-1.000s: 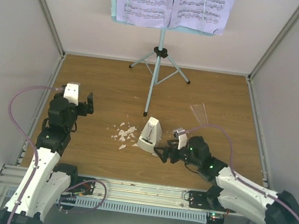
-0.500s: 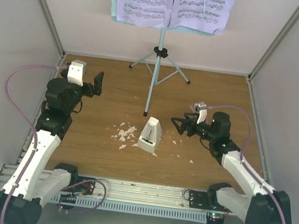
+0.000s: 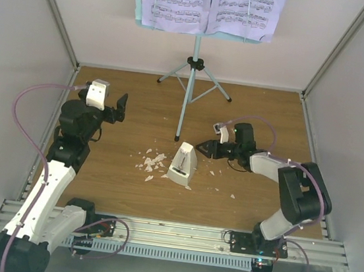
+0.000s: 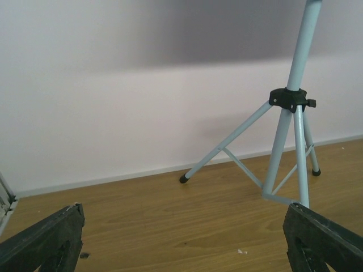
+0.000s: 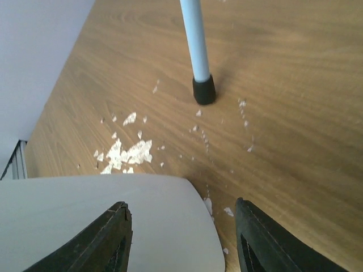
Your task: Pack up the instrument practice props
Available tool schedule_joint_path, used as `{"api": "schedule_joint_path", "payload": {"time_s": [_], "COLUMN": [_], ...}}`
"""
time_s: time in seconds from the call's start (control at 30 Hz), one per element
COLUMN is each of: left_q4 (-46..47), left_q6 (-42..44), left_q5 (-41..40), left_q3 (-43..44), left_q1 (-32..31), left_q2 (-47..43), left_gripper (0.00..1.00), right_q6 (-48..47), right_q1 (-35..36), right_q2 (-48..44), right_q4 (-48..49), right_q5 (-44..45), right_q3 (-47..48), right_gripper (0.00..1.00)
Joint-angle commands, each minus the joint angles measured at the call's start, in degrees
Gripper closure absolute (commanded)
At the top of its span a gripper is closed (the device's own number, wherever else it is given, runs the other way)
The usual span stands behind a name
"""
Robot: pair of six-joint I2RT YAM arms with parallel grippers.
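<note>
The pale blue music stand (image 3: 189, 90) stands at the back, with sheet-music pages (image 3: 211, 5) on its desk. Its tripod legs show in the left wrist view (image 4: 282, 141), and one black-capped foot shows in the right wrist view (image 5: 203, 90). The small white metronome (image 3: 183, 165) stands upright mid-floor, and its white face fills the lower left of the right wrist view (image 5: 113, 226). My right gripper (image 3: 202, 147) (image 5: 181, 238) is half shut, close to the metronome's upper right. My left gripper (image 3: 120, 106) (image 4: 181, 249) is open and empty, facing the tripod. I cannot make out the clear cover.
White crumbs (image 3: 152, 162) lie left of the metronome, with a few more to its right (image 3: 231, 196); they also show in the right wrist view (image 5: 127, 154). White walls close the back and both sides. A metal rail (image 3: 170, 231) runs along the near edge.
My right gripper left the metronome's front right side, swung back and right, and now sits at its upper right. My left gripper moved toward the back, facing the stand.
</note>
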Motion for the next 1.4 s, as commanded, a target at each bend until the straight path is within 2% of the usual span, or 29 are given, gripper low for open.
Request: {"api": "schedule_joint_path", "payload": {"time_s": [0.0, 0.2, 0.53, 0.6, 0.7, 0.83, 0.97, 1.07, 1.23, 1.37], "left_q4": [3.13, 3.03, 2.97, 2.94, 3.03, 3.19, 3.21, 3.21, 3.21, 3.21], "left_q6": [1.61, 2.16, 2.63, 2.70, 2.80, 3.04, 2.98, 3.00, 3.05, 3.16], "left_q5": [-1.44, -2.62, -3.60, -3.92, -4.43, -4.54, -4.53, -4.53, -4.54, -6.21], "left_q3": [-0.73, -1.11, -1.34, -1.44, -1.63, -1.81, -1.81, -1.83, -2.00, -2.09], "left_q1": [-1.22, -2.75, -5.00, -5.18, -5.50, -5.72, -5.82, -5.90, -5.91, -5.97], "left_q2": [-0.08, 0.05, 0.19, 0.17, 0.06, -0.32, -0.31, -0.24, 0.24, 0.87], "left_gripper": [0.05, 0.05, 0.03, 0.02, 0.01, 0.01, 0.01, 0.01, 0.01, 0.01], "right_q6": [-1.86, -2.18, 2.62, 2.10, 1.64, 0.98, -0.67, -2.84, -7.54, -10.55], "right_q1": [2.74, 6.21, 10.77, 10.74, 10.73, 12.23, 16.77, 20.77, 29.24, 37.32], "right_q2": [3.68, 4.30, -3.40, -6.30, -12.91, -26.42, -42.40, -48.39, -45.80, -41.19], "right_q4": [0.28, 1.87, 7.36, 5.76, 3.33, 3.26, 7.85, 10.92, 10.81, 14.77], "right_q5": [-1.28, -1.51, 2.50, 5.21, 9.36, 15.05, 20.54, 24.55, 31.40, 38.10], "right_q3": [1.39, -1.95, -12.34, -12.77, -13.34, -16.58, -21.70, -23.99, -21.24, -19.56], "right_gripper": [0.50, 0.51, 0.49, 0.43, 0.24, 0.03, 0.00, 0.00, 0.00, 0.01]}}
